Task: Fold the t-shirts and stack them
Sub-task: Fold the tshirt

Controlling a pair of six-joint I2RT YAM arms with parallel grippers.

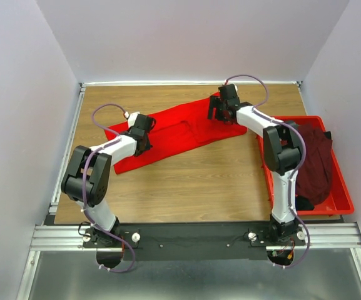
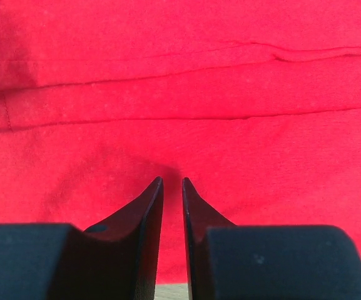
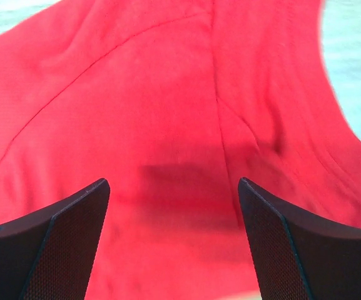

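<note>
A bright red t-shirt (image 1: 174,134) lies spread in a slanted band across the middle of the wooden table. My left gripper (image 1: 144,134) is over its left end; in the left wrist view the jaws (image 2: 172,181) stand almost together with only a thin slit, and nothing shows pinched between them above the red cloth (image 2: 180,94). My right gripper (image 1: 219,112) is over the shirt's far right end, open wide (image 3: 174,187) above wrinkled red cloth (image 3: 167,94). A dark maroon t-shirt (image 1: 315,159) lies bunched in the bin. No orange shirt shows.
A rigid red plastic bin (image 1: 343,201) stands at the right edge of the table, beside the right arm. A raised metal rail (image 1: 67,144) runs along the table's left side, and white walls close in the back and sides.
</note>
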